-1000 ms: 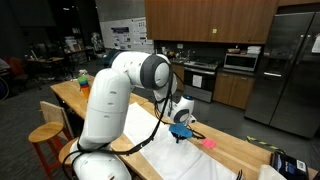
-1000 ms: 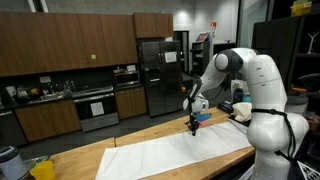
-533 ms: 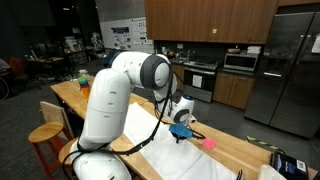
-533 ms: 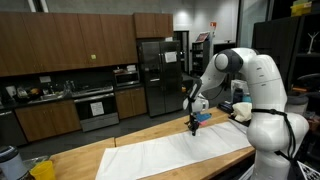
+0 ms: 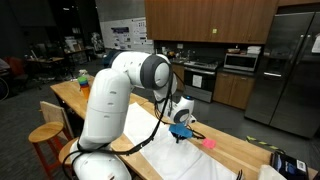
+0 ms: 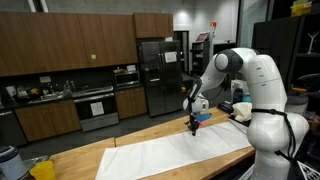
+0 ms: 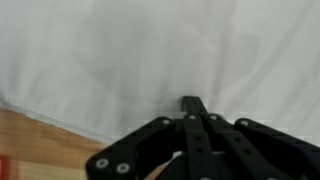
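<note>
Directly beneath the end effector lies a white cloth, spread flat over the wooden worktop, with the fingertips at or just above its surface. The fingers are clenched together, with no gap between them in the wrist view, though I cannot tell whether they pinch any fabric. In an exterior view a small pink object lies just beside the end effector, near the cloth's edge.
</note>
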